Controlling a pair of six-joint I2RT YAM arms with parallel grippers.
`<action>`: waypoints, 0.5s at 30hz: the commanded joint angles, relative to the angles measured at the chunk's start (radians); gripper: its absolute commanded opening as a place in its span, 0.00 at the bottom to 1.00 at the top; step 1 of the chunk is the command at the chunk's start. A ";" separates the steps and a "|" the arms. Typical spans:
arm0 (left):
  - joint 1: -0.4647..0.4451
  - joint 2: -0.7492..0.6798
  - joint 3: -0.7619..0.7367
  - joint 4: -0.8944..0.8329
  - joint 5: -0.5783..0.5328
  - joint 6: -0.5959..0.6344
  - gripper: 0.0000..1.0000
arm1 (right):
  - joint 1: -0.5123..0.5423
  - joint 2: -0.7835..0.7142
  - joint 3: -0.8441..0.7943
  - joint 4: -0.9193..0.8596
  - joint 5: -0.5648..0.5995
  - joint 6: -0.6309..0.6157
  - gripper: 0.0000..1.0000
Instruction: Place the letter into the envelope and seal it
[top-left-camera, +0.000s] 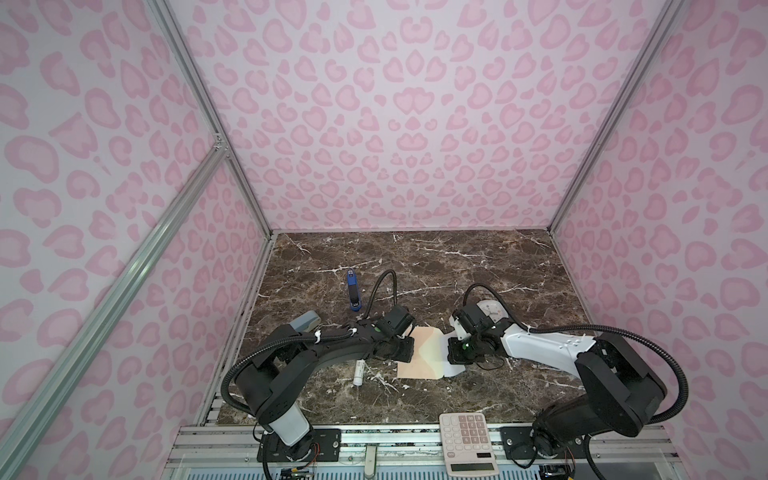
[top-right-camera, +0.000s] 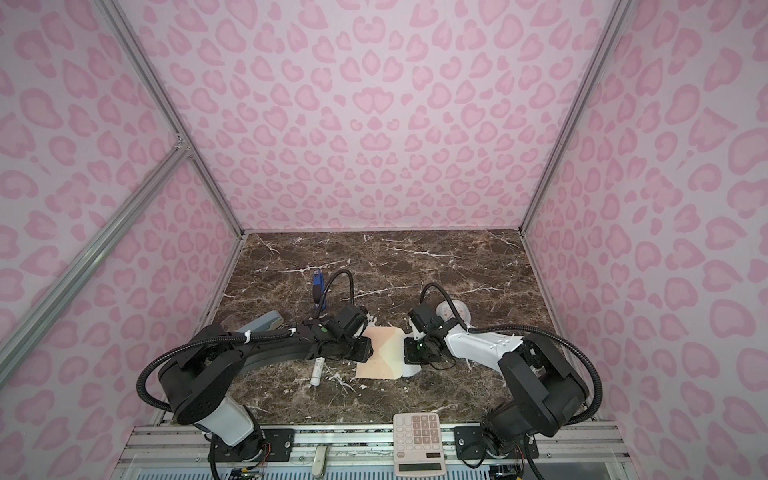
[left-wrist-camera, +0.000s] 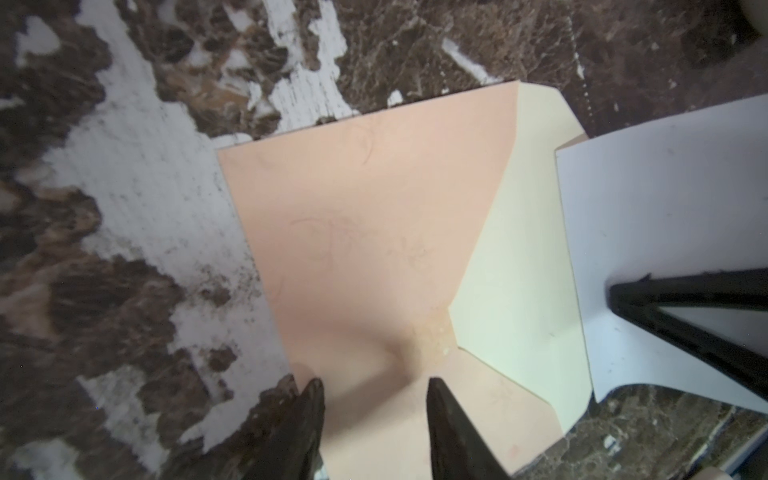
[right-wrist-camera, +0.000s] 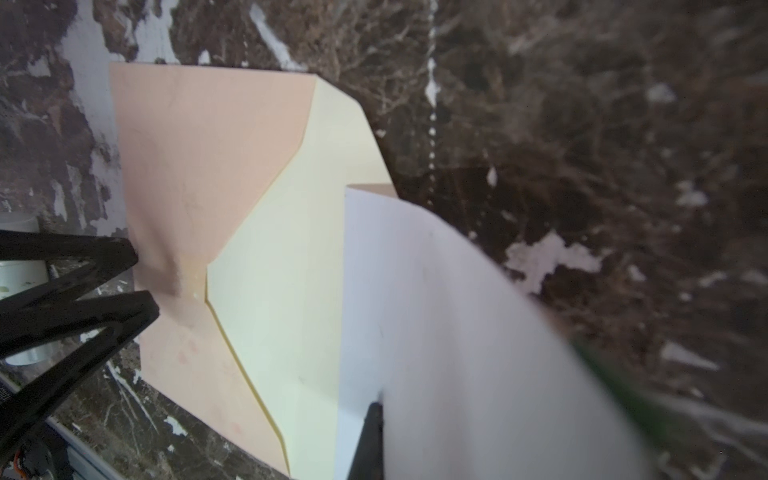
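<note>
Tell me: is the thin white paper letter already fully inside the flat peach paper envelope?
No: the letter, held in the right gripper, only overlaps the open cream flap of the envelope.

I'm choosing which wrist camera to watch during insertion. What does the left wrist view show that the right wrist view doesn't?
Left wrist only: the right end effector head-on, shut on the letter, plus the letter's lower corner hanging past the envelope flap. Right wrist only: a green blur by the letter's edge, the left end effector head-on with fingers apart at the envelope's edge, and a white tube behind it. Both: the envelope lying flap open, the letter overlapping its cream flap.
</note>
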 joint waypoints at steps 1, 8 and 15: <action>-0.001 0.027 -0.011 -0.112 -0.005 0.004 0.45 | 0.001 0.017 0.002 -0.017 0.011 -0.005 0.00; -0.004 0.027 -0.014 -0.106 0.000 0.009 0.44 | -0.007 0.037 0.034 -0.015 -0.005 0.017 0.00; -0.007 0.027 -0.023 -0.110 -0.016 0.006 0.44 | -0.013 0.024 0.062 -0.051 -0.021 0.018 0.00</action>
